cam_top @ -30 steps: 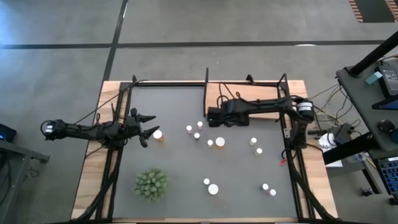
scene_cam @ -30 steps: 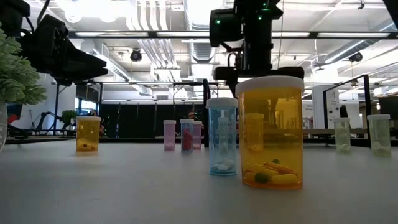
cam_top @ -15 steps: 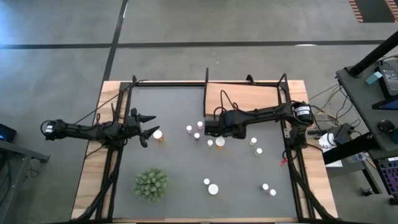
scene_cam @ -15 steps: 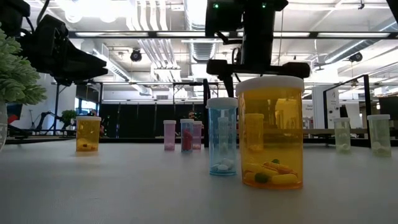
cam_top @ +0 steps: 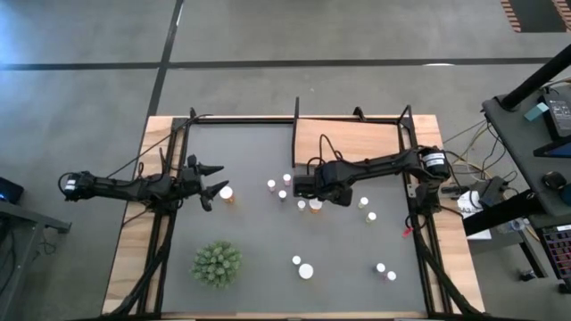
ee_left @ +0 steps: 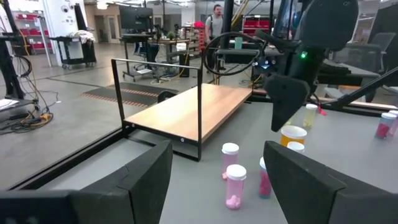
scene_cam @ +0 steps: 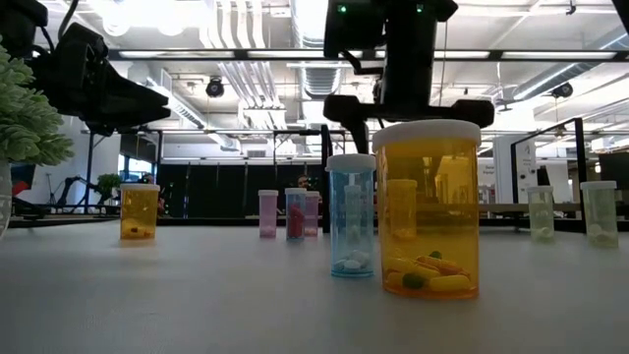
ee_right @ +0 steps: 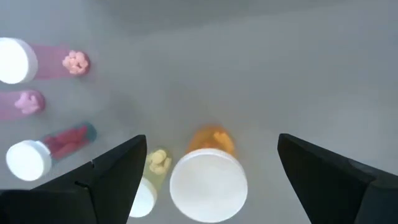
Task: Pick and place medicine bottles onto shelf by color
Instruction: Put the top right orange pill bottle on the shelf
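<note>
High view is showing the right pincer (cam_top: 300,185) reaching over the middle of the grey mat (cam_top: 259,241) on the desk, just above centre of the frame, beside a wide orange bottle (cam_top: 315,204). Right wrist view is confirming why: the white cap of that bottle (ee_right: 208,183) is sitting between the two spread fingers (ee_right: 109,171), which are released and gripping nothing. Judged from this alignment, the arm is lining up to lower over the bottle for a grasp.

Pink bottles (ee_right: 18,62) are standing close by at the upper left of the wrist frame, so a clean descent is probably needed to avoid knocking them.

The shelf (cam_top: 350,138), a light wooden board in a black frame, is lying at upper centre-right of the high frame, holding no bottles as yet.

The left pincer (cam_top: 211,178) is waiting at centre-left, partly opened and empty, next to another orange bottle (cam_top: 227,193). Further bottles are standing scattered toward the lower right.
</note>
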Robot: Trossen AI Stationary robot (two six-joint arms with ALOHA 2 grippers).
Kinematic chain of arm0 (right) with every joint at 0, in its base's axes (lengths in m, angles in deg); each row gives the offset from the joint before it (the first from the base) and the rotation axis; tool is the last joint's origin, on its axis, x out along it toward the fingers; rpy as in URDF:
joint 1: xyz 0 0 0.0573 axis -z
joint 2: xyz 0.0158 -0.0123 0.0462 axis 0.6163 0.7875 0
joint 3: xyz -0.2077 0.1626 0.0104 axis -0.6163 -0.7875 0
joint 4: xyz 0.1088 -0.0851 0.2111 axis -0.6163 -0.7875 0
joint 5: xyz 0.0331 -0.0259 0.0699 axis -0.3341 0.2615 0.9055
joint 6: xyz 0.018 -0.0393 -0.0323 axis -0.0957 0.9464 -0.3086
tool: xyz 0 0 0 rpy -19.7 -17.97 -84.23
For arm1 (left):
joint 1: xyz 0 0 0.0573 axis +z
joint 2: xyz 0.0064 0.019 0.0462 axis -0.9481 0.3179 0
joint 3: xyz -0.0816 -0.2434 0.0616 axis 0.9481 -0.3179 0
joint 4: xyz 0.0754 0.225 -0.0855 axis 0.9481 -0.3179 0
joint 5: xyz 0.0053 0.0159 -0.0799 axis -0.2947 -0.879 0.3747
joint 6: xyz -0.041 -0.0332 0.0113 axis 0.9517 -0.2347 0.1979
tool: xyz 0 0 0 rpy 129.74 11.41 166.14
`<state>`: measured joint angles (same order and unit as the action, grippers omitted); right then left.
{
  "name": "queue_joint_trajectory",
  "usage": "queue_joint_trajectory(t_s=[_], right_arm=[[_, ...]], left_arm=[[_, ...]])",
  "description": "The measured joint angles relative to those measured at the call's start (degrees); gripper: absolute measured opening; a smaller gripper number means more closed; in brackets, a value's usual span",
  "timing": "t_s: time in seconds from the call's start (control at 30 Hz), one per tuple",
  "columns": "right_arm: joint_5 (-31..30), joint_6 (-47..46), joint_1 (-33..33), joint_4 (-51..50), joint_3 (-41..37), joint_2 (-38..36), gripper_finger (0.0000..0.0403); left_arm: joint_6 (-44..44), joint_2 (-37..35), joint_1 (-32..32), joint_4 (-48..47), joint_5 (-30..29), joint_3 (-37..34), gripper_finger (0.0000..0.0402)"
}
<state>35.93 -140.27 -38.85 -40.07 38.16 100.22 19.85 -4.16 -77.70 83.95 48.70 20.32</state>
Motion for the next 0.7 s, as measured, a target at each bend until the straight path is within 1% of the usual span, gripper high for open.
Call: queue_joint_trajectory(t_s=[0.17,0.33,0.57,0.7], right_arm=[[0.18,-1.11,-0.71,0.73,0.0,0.46,0.0352],[0.24,-4.71,-0.84,1.28,0.0,2.64,0.0352],[0.44,-5.74,-0.82,3.31,0.44,4.16,0.0352],[1.76,-5.76,-0.84,4.01,0.48,4.26,0.0346]], left_arm=[[0.01,-0.02,0.0,0.02,0.0,0.0,0.0238],[0.0,0.0,0.0,0.0,0.0,0.0,0.0238],[0.0,0.0,-0.02,0.0,0.0,0.0,0.0238],[0.01,-0.02,-0.01,0.0,0.0,0.0,0.0238]])
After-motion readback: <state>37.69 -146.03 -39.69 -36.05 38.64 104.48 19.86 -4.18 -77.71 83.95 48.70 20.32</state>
